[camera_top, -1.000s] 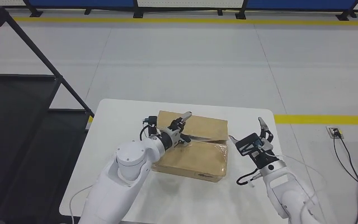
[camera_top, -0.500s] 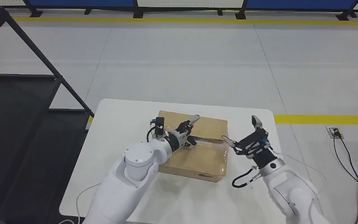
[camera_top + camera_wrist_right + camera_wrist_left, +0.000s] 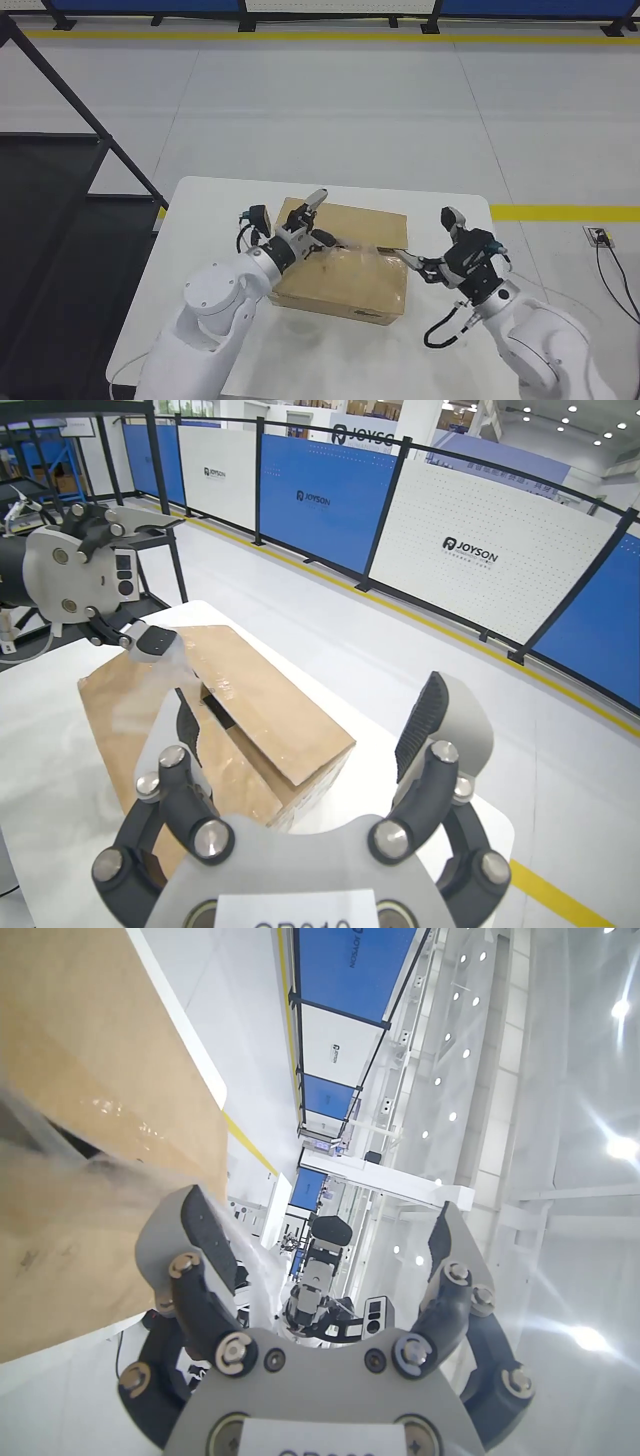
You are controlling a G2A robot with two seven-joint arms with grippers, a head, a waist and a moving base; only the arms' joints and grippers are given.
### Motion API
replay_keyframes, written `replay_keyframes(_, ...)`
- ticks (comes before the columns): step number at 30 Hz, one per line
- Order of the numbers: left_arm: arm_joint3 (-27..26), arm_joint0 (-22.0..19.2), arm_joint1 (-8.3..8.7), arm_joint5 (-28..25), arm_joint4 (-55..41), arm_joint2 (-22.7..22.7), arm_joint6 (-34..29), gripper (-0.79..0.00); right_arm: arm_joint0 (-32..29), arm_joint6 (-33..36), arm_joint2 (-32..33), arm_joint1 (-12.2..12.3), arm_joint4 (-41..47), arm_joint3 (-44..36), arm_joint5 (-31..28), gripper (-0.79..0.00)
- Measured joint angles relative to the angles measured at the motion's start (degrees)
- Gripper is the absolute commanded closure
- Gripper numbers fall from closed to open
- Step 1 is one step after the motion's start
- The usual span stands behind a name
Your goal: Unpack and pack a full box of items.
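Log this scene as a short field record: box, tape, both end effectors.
box: brown cardboard, on the white table, a gap open at its top seam
left end effector: open, over the box's top
right end effector: open, at the box's end, nothing held
clear tape: along that seam, a loose strip reaching the left end effector

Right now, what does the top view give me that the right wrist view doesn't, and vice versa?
Top view: the white table edge to edge. Right wrist view: the dark gap under the lifted flap of the cardboard box. Both: that box, the open left gripper over it, the open right gripper at its end.
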Motion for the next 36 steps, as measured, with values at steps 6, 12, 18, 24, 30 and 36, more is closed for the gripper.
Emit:
replay_keyframes(6,0.6,0.1,0.02,0.9,-0.1,0.3,-0.8,-0.785,0.3,2.0,-0.5,0.4,9.8,0.4,-8.5,-0.785)
replay_keyframes(12,2.0,-1.4,-0.37,0.4,-0.3,1.7,0.0,-0.785,0.4,9.1,2.5,2.0,23.9,3.2,-25.6,-0.785)
replay_keyframes(18,-2.3,1.8,0.4,-1.3,0.5,-2.9,-0.3,-0.785,0.1,17.3,3.8,2.9,23.1,1.1,-24.7,-0.785)
replay_keyframes(24,-4.0,6.4,2.5,6.1,8.2,-6.7,-8.8,-0.785,0.0,10.6,0.3,2.3,17.5,0.8,-8.5,-0.785)
replay_keyframes(30,-3.6,7.5,3.38,4.9,15.9,-4.9,-12.1,-0.785,1.6,9.5,0.2,2.5,18.1,3.0,-8.7,-0.785)
replay_keyframes(36,0.4,5.3,3.0,1.8,21.7,-0.3,-8.5,-0.785,-0.5,7.4,2.1,2.8,18.8,3.2,-8.8,-0.785)
